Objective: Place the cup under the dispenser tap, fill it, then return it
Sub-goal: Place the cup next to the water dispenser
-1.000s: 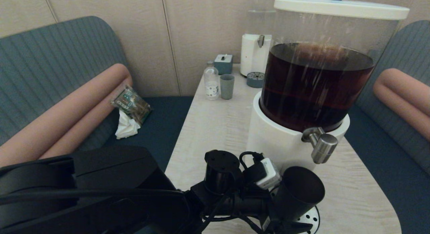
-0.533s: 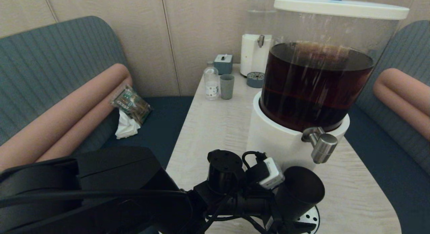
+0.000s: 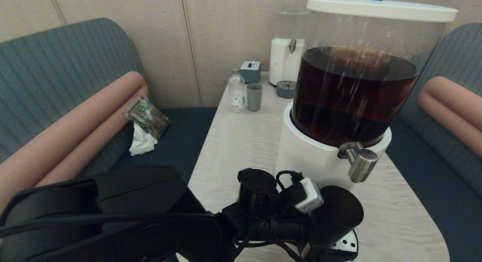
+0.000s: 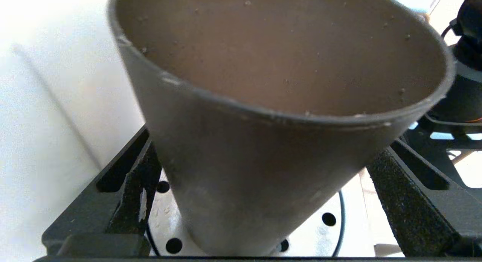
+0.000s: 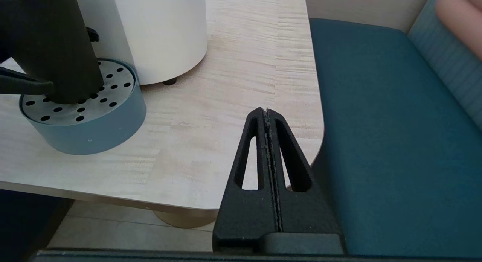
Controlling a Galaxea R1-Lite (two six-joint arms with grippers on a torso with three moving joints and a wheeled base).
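The cup [image 3: 336, 217] is a matte, dark brown tumbler without a handle, tapered so the rim is wider than the foot. It stands upright on a round drip tray [image 5: 94, 119] with a perforated metal top and a grey-blue wall, close against the smooth white base of the big dispenser [image 3: 312, 156]. The tap [image 3: 359, 164], a chunky cylinder of brushed steel, juts out above the cup and toward the right. The dispenser's clear tank holds dark brown liquid under a white lid.

The left gripper [image 4: 260, 201] reaches in low from the left with its fingers spread wide, one on each side of the cup's lower wall. From the wrist camera the textured black fingers [image 4: 399, 201] sit near the cup, yet contact cannot be confirmed. That view also shows the cup's dusty brown, speckled inside, which looks dry.

The head view shows one finger beside the cup. The right wrist view shows the cup's foot resting on the tray, and the right gripper [image 5: 268, 115] pressed fully closed and empty, parked off the pale wood-grain table [image 5: 226, 89] edge.
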